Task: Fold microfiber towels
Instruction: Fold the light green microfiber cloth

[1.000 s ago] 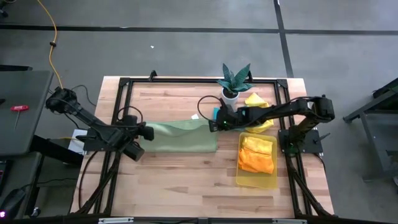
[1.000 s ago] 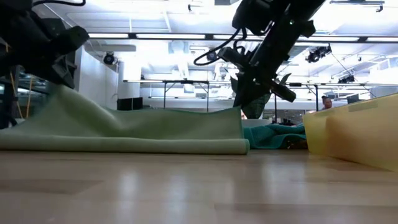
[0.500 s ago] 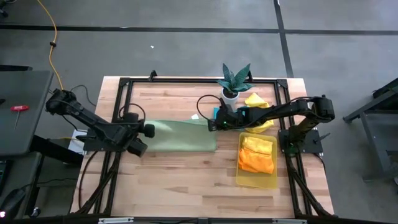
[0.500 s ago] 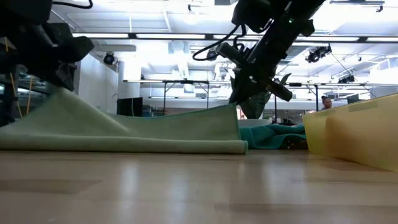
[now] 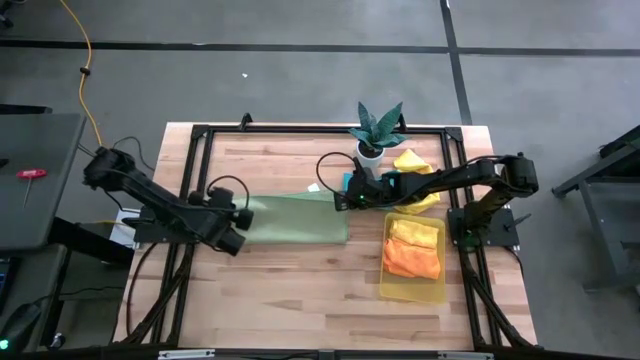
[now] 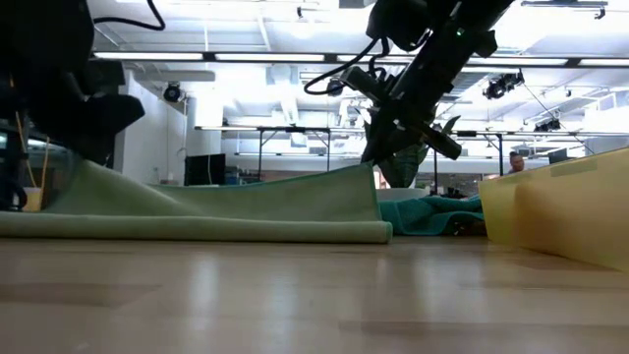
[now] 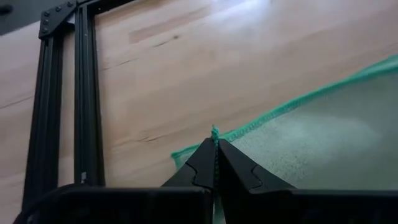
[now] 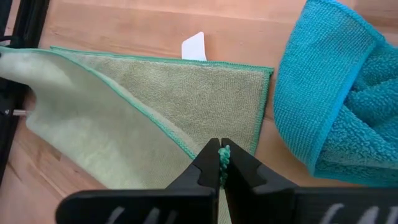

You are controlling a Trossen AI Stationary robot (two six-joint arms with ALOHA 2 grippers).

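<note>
A pale green microfiber towel [image 5: 296, 219] lies doubled on the table's middle, its fold [image 6: 216, 231] toward the near edge. My left gripper [image 5: 243, 209] is shut on the upper layer's far left corner, and my right gripper [image 5: 343, 200] is shut on its far right corner. The lower layer [image 8: 205, 84] lies flat on the wood. A crumpled teal towel [image 8: 339, 93] lies just right of the green one. A yellow towel [image 5: 414, 164] lies at the far right. Folded orange and yellow towels [image 5: 413, 248] lie in a yellow tray [image 5: 412, 291]. My left gripper pinches the upper layer's stitched hem at its far left corner [image 7: 214, 133] between its two fingertips, slanting down from the table's left. The corner is held a little above the table, and the cloth slopes down from it. My right gripper pinches the hem at the upper layer's far right corner [image 8: 224, 151] between its two fingertips, slanting down from the table's right. That corner is lifted off the lower layer, and the cloth [image 6: 295, 192] hangs slack between the two holds.
A potted spiky plant [image 5: 377, 130] stands at the far edge behind the right gripper. A black frame rail [image 7: 84, 93] runs along the table's left side. A small white card [image 8: 194, 46] lies beyond the green towel. Bare wood lies toward the near edge.
My left gripper has sunk toward the table and rolled about its own line, still shut on its corner. The towel's left corner stands lower than before, so the upper layer's left slope is flatter. The right corner has risen slightly.
</note>
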